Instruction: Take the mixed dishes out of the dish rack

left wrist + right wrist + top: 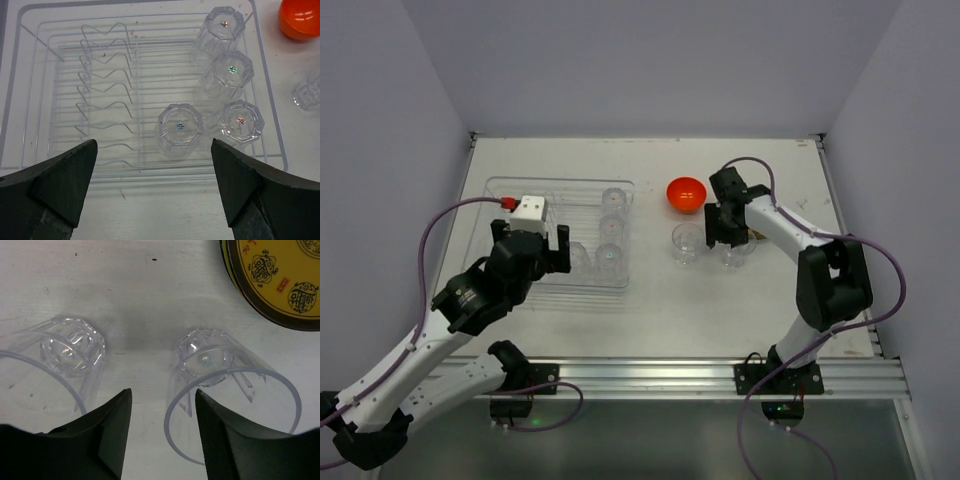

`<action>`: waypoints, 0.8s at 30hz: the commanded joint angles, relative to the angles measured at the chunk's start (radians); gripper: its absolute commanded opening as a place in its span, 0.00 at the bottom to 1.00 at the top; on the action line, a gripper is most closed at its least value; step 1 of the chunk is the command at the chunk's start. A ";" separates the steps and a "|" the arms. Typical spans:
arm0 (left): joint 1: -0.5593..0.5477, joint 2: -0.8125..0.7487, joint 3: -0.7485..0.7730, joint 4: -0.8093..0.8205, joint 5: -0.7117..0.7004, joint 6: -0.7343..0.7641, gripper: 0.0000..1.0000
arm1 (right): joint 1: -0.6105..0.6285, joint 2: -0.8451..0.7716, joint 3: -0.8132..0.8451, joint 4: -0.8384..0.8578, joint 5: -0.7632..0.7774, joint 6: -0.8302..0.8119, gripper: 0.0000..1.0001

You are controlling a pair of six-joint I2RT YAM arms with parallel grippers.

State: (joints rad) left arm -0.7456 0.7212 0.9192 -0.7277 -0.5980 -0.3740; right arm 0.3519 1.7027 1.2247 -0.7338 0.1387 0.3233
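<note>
Left fingers (60,185) are spread wide with nothing held, hovering at the near edge of the dish rack (150,65). Four inverted glasses are seated in the rack. The far glass (222,27), middle glass (231,72) and corner glass (240,122) are lined along the right wall. The fourth glass (179,127) is set just beside the corner glass, near the front wall. The rack's left half is taken up only by the wire dividers (105,75).

Right fingers (95,435) are parted with nothing clamped, over two upright glasses on the worktop (125,290). The left tumbler (65,355) and right tumbler (210,365) are kept apart by bare worktop. The right tumbler's near rim is caught in the gap between the fingers. A yellow plate (280,275) is placed near the right tumbler, not touching. The orange bowl (686,193) is seen beyond the tumblers, right of the rack.
</note>
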 commanded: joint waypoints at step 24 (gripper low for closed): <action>0.229 0.437 0.044 0.097 0.319 -0.039 0.96 | -0.002 -0.940 -0.172 0.136 -0.133 0.186 0.99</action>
State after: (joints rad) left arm -0.5663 1.1275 0.9638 -0.7017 -0.3756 -0.4835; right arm 0.3519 0.8001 1.0798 -0.6125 0.0799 0.4831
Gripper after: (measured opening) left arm 0.962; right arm 0.990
